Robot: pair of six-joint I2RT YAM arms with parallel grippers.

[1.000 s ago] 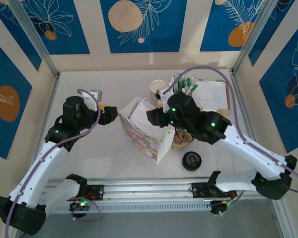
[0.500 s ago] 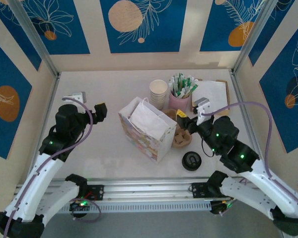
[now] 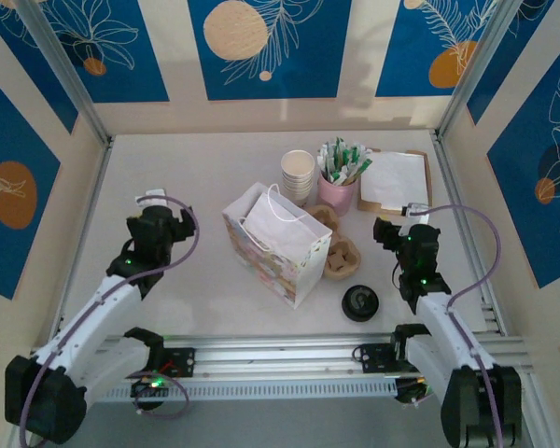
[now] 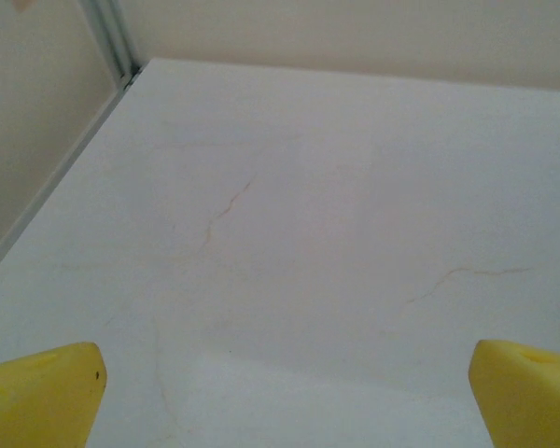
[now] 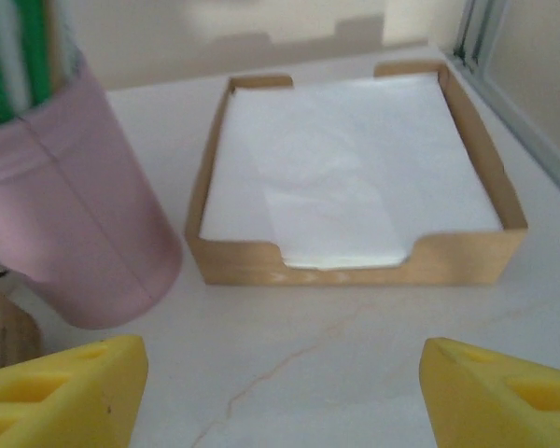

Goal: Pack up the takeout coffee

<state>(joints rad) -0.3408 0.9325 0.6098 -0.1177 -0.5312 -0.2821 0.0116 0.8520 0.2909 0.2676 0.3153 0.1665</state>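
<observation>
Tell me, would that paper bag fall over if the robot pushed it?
It would probably slide or tip. The bag stands upright with nothing propping it on the smooth table, and being paper it is likely light. Its thin walls and open top would likely crumple if squeezed, so it is not stiff.

Robot lab booth, aluminium frame (image 3: 68, 79), blue patterned wall panels (image 3: 289, 65), white table (image 3: 205, 168)

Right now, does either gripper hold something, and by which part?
Nothing is held: the left gripper and the right gripper are both open and empty.
</observation>
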